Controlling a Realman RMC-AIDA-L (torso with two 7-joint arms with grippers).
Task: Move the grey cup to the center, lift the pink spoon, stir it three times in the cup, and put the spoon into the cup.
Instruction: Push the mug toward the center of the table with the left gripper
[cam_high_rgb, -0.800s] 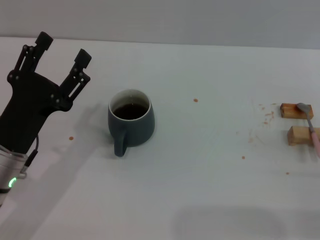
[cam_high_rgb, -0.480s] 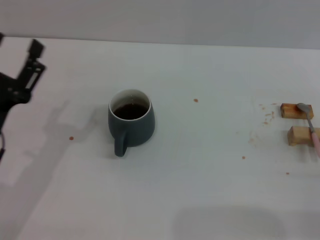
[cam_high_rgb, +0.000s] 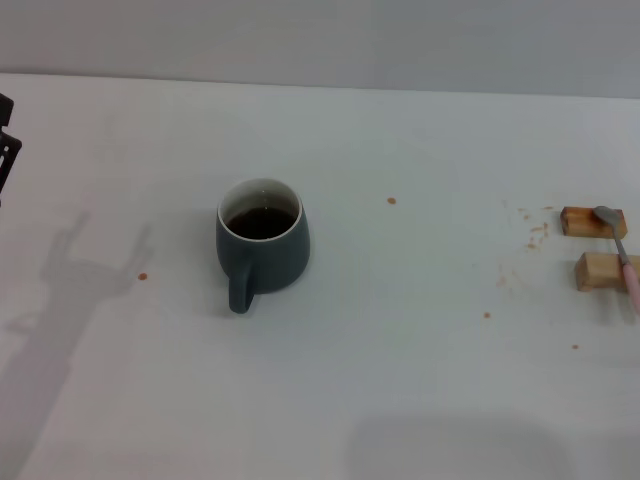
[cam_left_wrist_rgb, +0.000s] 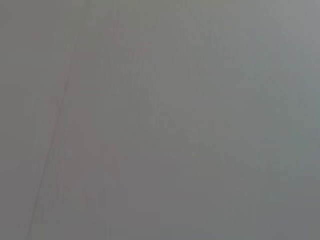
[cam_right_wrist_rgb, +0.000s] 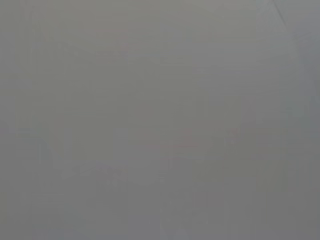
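While upright, grey cup (cam_high_rgb: 262, 246) handle faces robot.

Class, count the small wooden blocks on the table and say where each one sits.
2. Both lie at the table's right edge under the pink spoon: the far wooden block beneath its bowl, the near wooden block beneath its handle. More could lie beyond the frame.

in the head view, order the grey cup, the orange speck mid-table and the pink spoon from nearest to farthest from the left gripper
Left gripper sits at the far left edge.
1. grey cup, left of centre
2. orange speck, mid-table, beyond the cup
3. pink spoon, far right, lying across two wooden blocks
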